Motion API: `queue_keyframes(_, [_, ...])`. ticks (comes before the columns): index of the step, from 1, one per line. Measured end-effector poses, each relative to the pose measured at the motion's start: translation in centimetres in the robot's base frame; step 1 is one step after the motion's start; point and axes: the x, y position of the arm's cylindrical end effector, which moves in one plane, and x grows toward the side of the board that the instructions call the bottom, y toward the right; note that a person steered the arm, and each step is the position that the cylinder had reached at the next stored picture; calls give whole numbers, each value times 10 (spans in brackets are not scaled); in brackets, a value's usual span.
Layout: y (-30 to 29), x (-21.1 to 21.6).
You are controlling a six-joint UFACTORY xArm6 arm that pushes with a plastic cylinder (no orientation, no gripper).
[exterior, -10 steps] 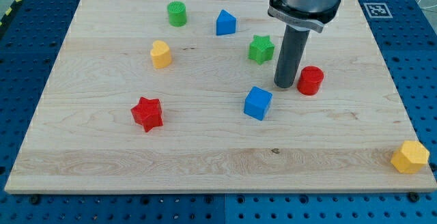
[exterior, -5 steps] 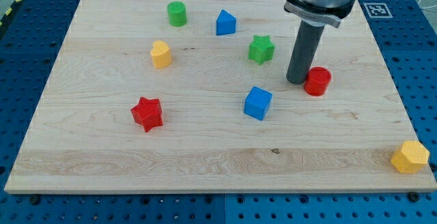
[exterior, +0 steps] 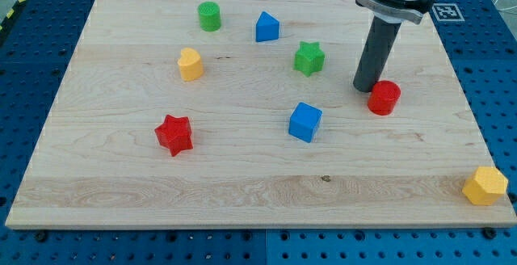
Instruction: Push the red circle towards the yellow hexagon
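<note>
The red circle [exterior: 384,98] lies on the wooden board [exterior: 242,184] at the view's right of centre. My tip [exterior: 365,87] stands right against its upper left side, touching it. The yellow hexagon [exterior: 485,186] sits at the board's bottom right corner, partly over the edge, far below and to the right of the red circle.
A green star [exterior: 308,58] lies left of the rod. A blue cube [exterior: 305,122] sits lower left of the red circle. A red star [exterior: 174,134], a yellow heart [exterior: 190,64], a green circle [exterior: 209,15] and a blue house-shaped block [exterior: 267,27] lie further left.
My tip has moved to the right and slightly up the view, and the red circle has slid to the right with it. The other blocks have not moved.
</note>
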Motion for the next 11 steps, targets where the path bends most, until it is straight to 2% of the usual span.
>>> queue_keyframes(5, [2,13])
queue_keyframes(8, [27,13])
queue_keyframes(11, [27,30])
